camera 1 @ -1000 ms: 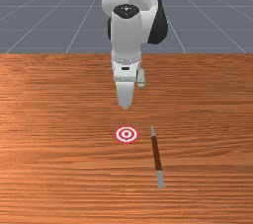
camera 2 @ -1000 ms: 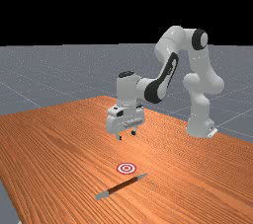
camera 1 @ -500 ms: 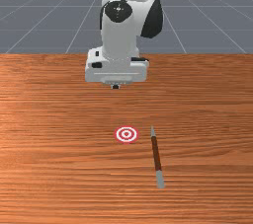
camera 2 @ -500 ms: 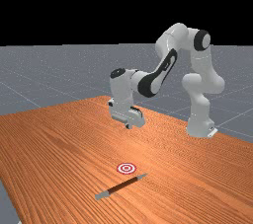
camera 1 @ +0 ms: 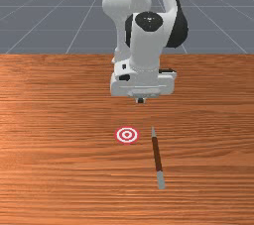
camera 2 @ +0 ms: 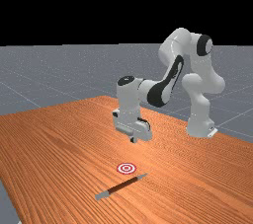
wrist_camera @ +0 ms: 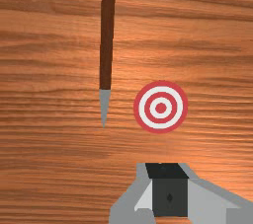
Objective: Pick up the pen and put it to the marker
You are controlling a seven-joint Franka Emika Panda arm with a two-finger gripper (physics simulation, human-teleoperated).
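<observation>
Simply a slim brown pen (camera 1: 157, 153), grey at both ends.

The pen (camera 1: 157, 154), brown-barrelled with grey ends, lay flat, lower than the gripper (camera 1: 141, 100) and ahead of it, pointed tip towards it. The marker (camera 1: 127, 135), a flat red-and-white bullseye, lay below and ahead too.
</observation>
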